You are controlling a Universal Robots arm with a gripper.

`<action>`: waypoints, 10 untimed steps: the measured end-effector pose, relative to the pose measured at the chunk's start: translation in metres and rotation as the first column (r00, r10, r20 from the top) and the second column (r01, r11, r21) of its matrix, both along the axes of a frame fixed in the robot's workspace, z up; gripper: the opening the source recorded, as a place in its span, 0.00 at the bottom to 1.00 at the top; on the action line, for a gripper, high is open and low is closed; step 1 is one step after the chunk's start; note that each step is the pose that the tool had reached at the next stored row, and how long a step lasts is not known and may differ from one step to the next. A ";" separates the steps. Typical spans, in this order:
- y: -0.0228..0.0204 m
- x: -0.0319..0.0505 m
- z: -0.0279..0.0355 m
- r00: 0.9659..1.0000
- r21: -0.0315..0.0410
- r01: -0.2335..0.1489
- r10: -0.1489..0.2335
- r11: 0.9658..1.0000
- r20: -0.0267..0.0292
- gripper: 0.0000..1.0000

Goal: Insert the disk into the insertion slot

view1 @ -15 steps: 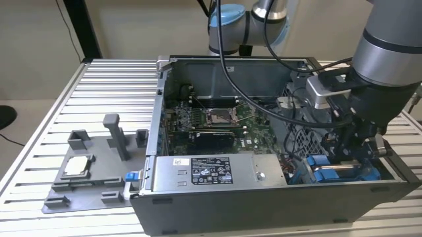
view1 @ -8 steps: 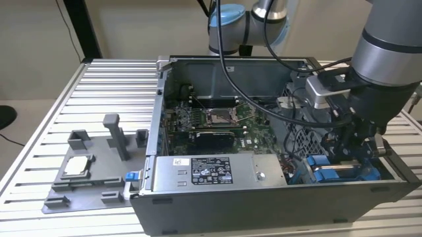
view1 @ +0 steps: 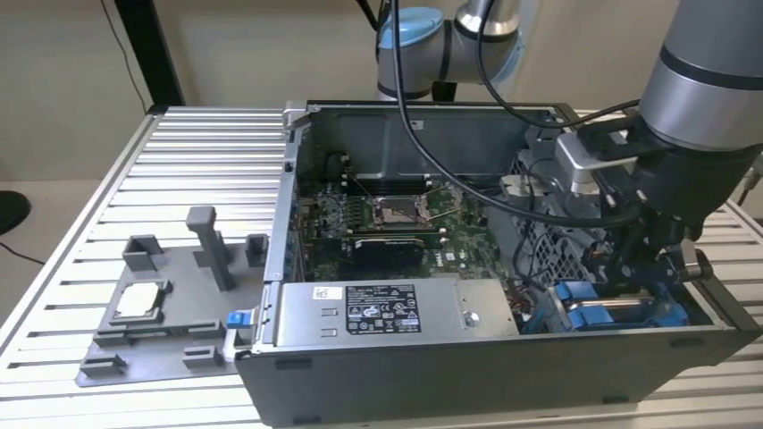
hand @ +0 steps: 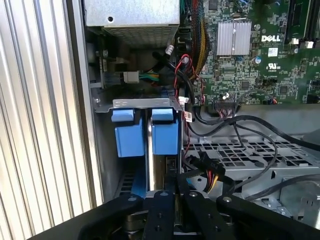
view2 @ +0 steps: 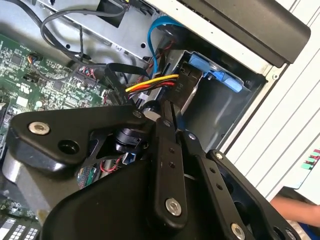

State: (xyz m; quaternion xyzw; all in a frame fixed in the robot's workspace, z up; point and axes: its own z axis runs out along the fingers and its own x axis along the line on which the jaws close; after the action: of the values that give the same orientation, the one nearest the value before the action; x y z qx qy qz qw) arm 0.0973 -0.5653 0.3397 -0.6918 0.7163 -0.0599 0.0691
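The disk [hand: 165, 137] lies in the insertion slot [hand: 145, 103], the dark metal bay at the case's near corner on the exterior view's right. Its blue carrier tabs face the bay's end, and one blue rail runs back under my fingers. In the second wrist view the disk's blue end [view2: 212, 70] sits deep in the slot [view2: 220, 115]. My gripper [view1: 653, 268] reaches down into the bay over the disk [view1: 584, 299]. Both wrist views show my gripper [view2: 162, 107] [hand: 172, 192] shut, fingertips together. Whether they touch the disk is hidden.
A long grey metal box [view1: 394, 308] fills the case's front beside the bay. Behind it lies the green board with the processor socket [view1: 394, 212]. Loose cables [hand: 215, 175] crowd the bay's side. A grey fixture holding a small chip [view1: 138, 299] stands on the slatted table [view1: 179, 161]. A hand [view2: 300, 207] shows outside the case.
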 end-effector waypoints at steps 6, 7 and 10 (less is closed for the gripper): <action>0.0000 -0.0001 0.0129 1.000 0.000 0.000 0.000 1.000 0.000 0.00; -0.0001 -0.0003 0.0151 1.000 0.000 0.000 0.000 1.000 0.000 0.00; -0.0035 -0.0007 0.0160 1.000 0.002 0.000 0.000 1.000 0.000 0.00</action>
State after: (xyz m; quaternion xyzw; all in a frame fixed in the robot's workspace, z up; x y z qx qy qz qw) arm 0.0966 -0.5688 0.3556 -0.6916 0.7165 -0.0593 0.0697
